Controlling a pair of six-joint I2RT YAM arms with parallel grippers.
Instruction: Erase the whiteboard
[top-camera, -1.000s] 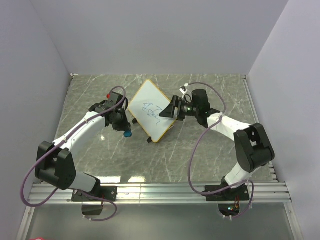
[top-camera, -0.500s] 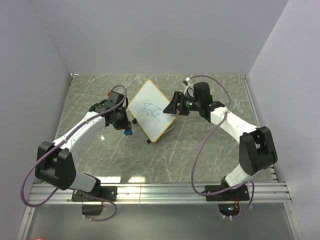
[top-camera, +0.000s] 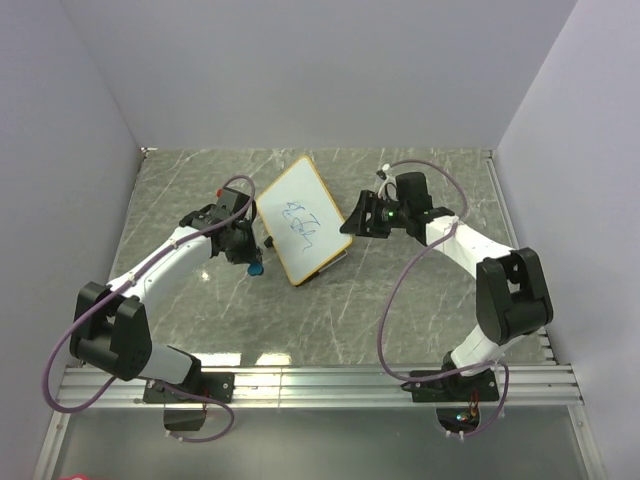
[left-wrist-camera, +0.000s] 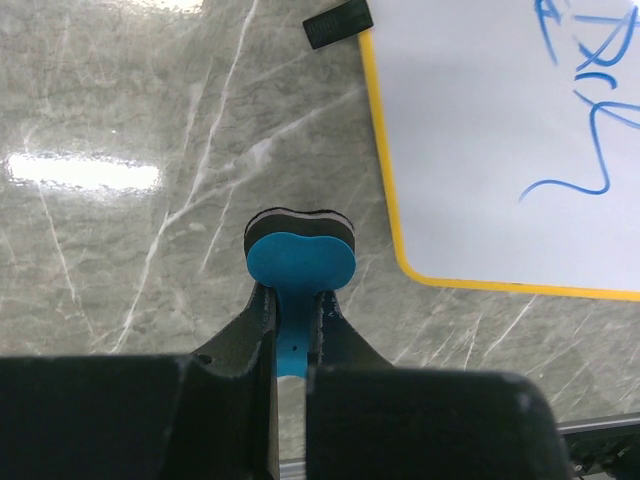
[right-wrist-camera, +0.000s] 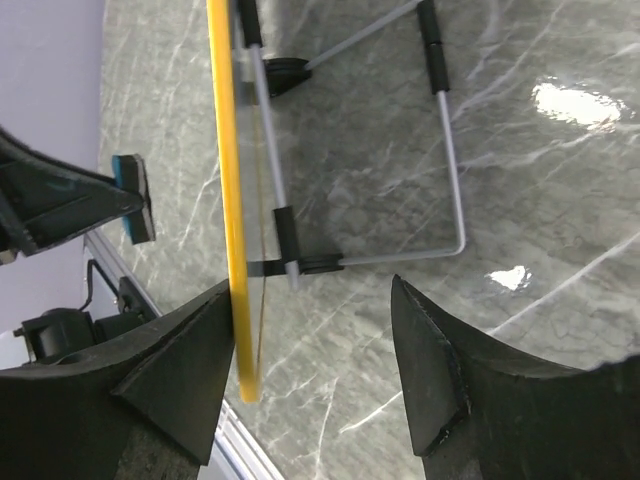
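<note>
The whiteboard (top-camera: 302, 220) with a yellow frame stands tilted on its wire stand at the table's middle, with blue scribbles on it. It also shows in the left wrist view (left-wrist-camera: 510, 150). In the right wrist view its yellow edge (right-wrist-camera: 228, 200) is seen end on. My left gripper (top-camera: 250, 258) is shut on a small blue eraser (left-wrist-camera: 298, 262), just left of the board's lower corner and apart from it. My right gripper (top-camera: 356, 220) is open at the board's right edge, its left finger beside the yellow frame, with nothing gripped.
The board's wire stand (right-wrist-camera: 452, 170) and black feet (left-wrist-camera: 338, 22) rest on the grey marble table (top-camera: 400, 300). White walls close in the left, right and back. An aluminium rail (top-camera: 330, 380) runs along the near edge.
My right gripper has moved a little to the right and closed slightly. The board has shifted and turned slightly. My left gripper has barely moved.
</note>
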